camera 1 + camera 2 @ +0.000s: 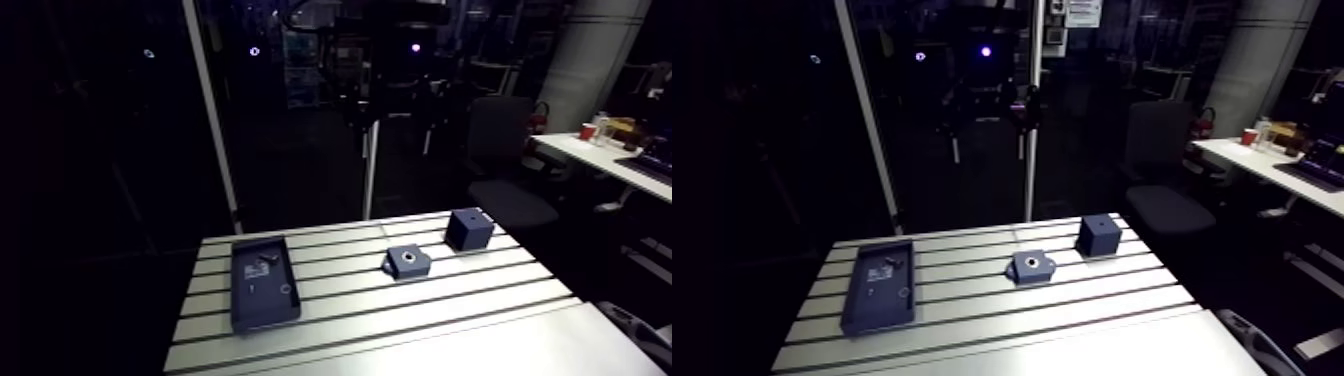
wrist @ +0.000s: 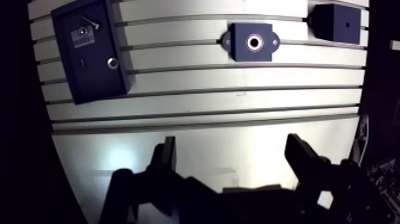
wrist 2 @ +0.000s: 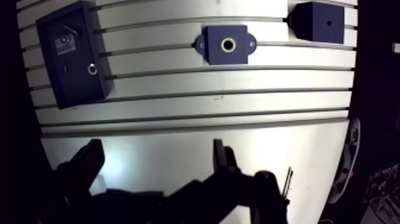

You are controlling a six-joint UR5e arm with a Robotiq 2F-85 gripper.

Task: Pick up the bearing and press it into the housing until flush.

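The bearing (image 2: pixel 112 62) is a small metal ring lying in a dark blue tray (image 2: pixel 80 80) ahead of the gripper, off to one side. Further along the slotted table sits the housing (image 2: pixel 253 42), a dark flat block with two ears and a round bore in its middle. My gripper (image 2: pixel 232 149) hangs above the table's near part, well short of both. It is open, with only bare table between its fingers (image 2: pixel 168 156). In the arm view the tray (image 1: pixel 262 300) lies at the left and the housing (image 1: pixel 406 262) in the middle; the gripper shows there too.
A dark cube (image 2: pixel 336 22) with a small hole on top stands beyond the housing, near the table's far corner. The tray also holds a small pin (image 2: pixel 90 22) and a labelled part (image 2: pixel 82 34). The table (image 2: pixel 238 74) has long slots running across it.
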